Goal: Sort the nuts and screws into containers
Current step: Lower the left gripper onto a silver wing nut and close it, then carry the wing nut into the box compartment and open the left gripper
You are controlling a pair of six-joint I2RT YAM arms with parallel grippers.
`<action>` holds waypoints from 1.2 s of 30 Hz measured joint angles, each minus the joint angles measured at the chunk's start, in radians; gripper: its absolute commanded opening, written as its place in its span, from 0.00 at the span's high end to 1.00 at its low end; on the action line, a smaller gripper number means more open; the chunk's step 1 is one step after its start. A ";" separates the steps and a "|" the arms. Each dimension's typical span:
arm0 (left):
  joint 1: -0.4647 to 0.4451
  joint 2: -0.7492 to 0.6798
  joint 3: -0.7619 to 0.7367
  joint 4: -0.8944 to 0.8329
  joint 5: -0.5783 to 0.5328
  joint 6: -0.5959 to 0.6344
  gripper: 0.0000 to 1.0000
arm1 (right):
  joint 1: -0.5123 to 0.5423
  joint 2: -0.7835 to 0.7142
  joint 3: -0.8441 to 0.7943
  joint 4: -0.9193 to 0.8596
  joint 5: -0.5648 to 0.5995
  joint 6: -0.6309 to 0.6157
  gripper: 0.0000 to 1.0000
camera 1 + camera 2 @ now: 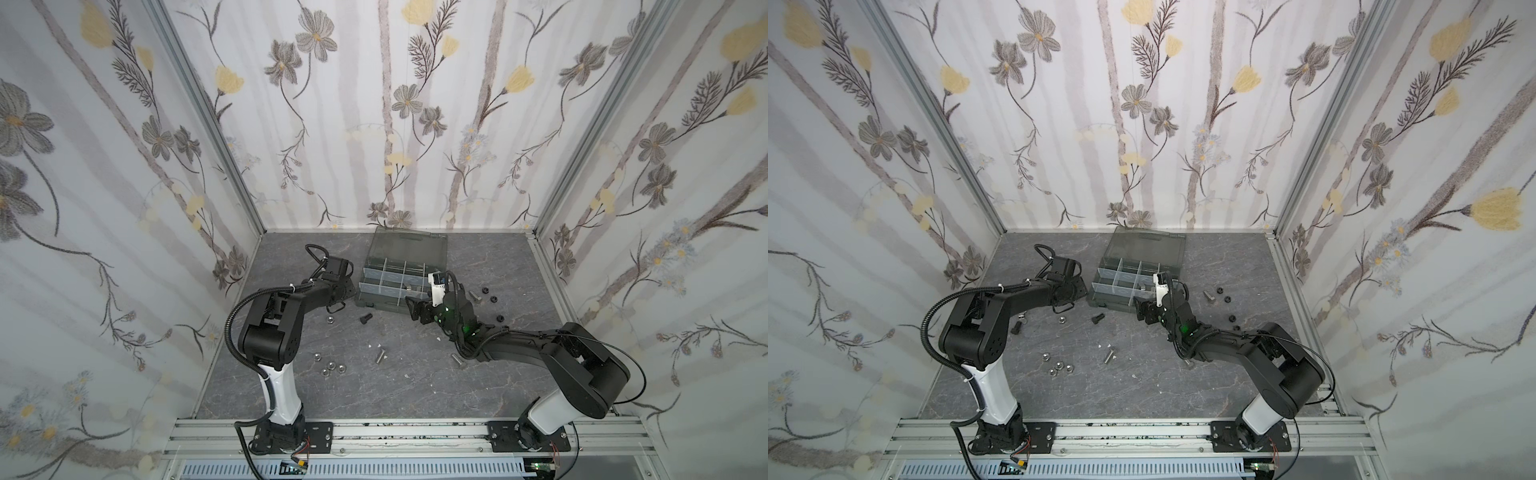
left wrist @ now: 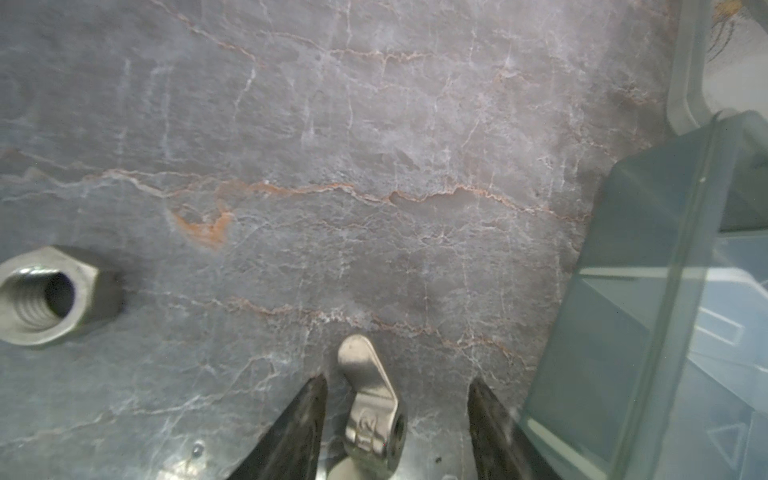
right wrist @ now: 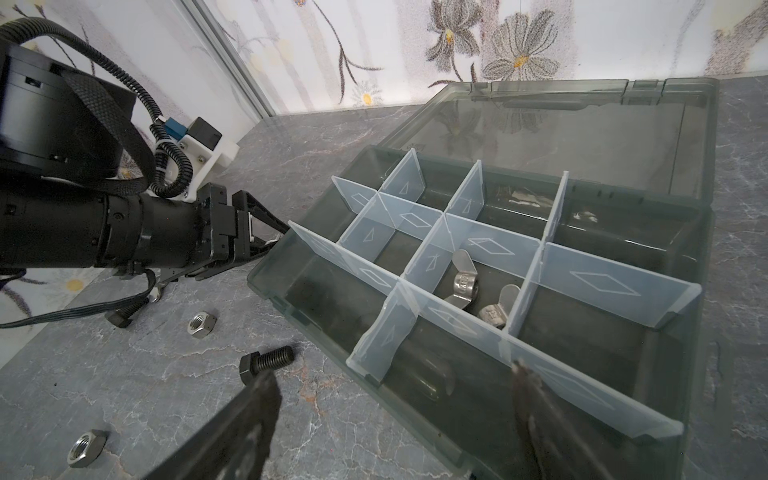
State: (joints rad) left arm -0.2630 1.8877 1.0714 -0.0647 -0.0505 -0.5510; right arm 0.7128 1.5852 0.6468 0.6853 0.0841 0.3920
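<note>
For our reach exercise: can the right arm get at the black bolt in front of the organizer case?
Probably yes: the black bolt lies on bare tabletop close to the open jaws of the right arm, with nothing between, and the organizer case stands clear of it.

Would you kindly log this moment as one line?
left fingers: open, straddling wing nut on table | right fingers: open, empty, at organizer case edge
</note>
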 measured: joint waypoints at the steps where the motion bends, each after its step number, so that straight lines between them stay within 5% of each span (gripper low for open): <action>1: -0.002 -0.002 -0.005 0.004 -0.002 0.000 0.45 | 0.000 0.000 0.000 0.000 0.000 0.000 0.13; 23: -0.016 0.007 -0.007 0.019 -0.011 -0.001 0.88 | -0.005 0.000 0.000 0.000 -0.008 0.011 0.13; 36: -0.018 -0.072 -0.023 -0.063 0.002 0.002 0.92 | -0.009 -0.006 -0.005 0.000 -0.008 0.011 0.13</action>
State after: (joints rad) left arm -0.2806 1.8160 1.0485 -0.1280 -0.0483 -0.5491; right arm 0.7036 1.5787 0.6415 0.6849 0.0765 0.4034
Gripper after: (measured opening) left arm 0.132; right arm 0.868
